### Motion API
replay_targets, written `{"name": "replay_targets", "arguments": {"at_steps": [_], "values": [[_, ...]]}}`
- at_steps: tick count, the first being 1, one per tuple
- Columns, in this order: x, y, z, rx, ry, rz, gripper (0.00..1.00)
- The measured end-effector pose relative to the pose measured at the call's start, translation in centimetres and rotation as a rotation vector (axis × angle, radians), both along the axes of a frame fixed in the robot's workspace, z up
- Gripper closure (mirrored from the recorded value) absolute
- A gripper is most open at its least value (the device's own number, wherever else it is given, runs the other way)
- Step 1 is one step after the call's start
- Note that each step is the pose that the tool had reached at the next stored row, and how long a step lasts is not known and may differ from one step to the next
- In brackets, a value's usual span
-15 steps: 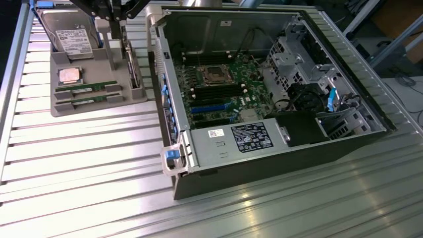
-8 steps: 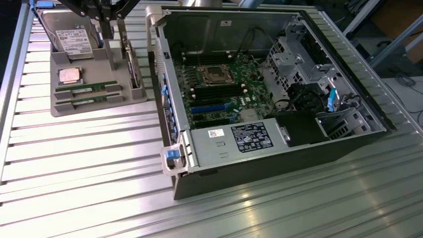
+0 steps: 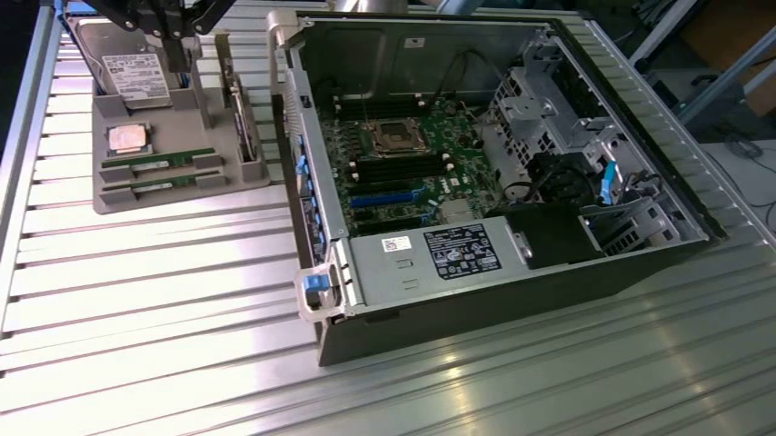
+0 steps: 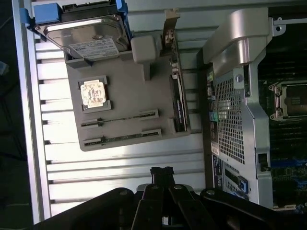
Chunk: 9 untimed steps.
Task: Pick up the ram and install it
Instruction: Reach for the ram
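worktop (image 3: 145,300): ribbed metal slats, carries everything in the ext. view
tray (image 3: 182,132): grey moulded holder, at 10 o'clock of the ext. view, right beside the case's 9 o'clock end
hard drive (image 3: 127,64): silver w/ white label, propped tilted at the tray's 12 o'clock end
CPU chip (image 3: 127,138): square, silver, flat in its pocket, at 6 o'clock of the drive
ram (image 3: 158,164): thin green stick, edge-up in a tray slot, just at 5 o'clock of the CPU chip; untouched, not in the case
twin stick (image 3: 162,184): same look, parallel slot just at 6 o'clock of the ram, nearest the tray's 6 o'clock edge
expansion card (image 3: 243,118): stands upright along the tray's 3 o'clock side, crosswise to both sticks
pincer (image 4: 161,171): black fingertips pressed together, clenched on nothing; hangs above the tray area, clear of the ram; in the ext. view its dark arm parts show at 11 o'clock over the drive
PC case (image 3: 485,309): dark tower on its side, lid off, centre to 3 o'clock of the ext. view
motherboard (image 3: 424,182): green, flat on the case floor
CPU socket (image 3: 394,136): metal frame at the board's 12 o'clock part
long dark slots (image 3: 394,165): in a row just at 6 o'clock of the socket
power supply (image 3: 437,254): grey box w/ labels at the case's 6 o'clock end
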<state>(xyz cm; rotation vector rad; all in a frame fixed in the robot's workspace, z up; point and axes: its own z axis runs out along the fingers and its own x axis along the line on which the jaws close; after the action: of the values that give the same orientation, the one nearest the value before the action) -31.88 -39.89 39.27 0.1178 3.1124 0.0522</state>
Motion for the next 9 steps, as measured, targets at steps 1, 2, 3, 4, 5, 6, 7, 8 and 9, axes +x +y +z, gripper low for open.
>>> {"name": "replay_targets", "arguments": {"at_steps": [1, 2, 3, 4, 5, 6, 7, 8, 9], "values": [[-0.2, 0.0, 0.01, -0.0001, 0.0001, 0.0, 0.89], [-0.5, 0.0, 0.01, -0.0001, 0.0001, 0.0, 0.89], [-0.6, 0.0, 0.01, -0.0001, 0.0001, 0.0, 0.89], [-0.6, 0.0, 0.0, 0.0, 0.0, 0.0, 0.89], [-0.8, 0.0, 0.0, 0.0, 0.0, 0.0, 0.89], [-0.9, 0.0, 0.0, -0.0001, 0.0001, 0.0, 0.89], [-1.0, 0.0, 0.0, 0.0, 0.0, 0.0, 0.89], [-1.1, 0.0, 0.0, -0.0001, 0.0001, 0.0, 0.89], [-1.3, 0.0, 0.0, 0.0, 0.0001, 0.0, 0.89]]}}
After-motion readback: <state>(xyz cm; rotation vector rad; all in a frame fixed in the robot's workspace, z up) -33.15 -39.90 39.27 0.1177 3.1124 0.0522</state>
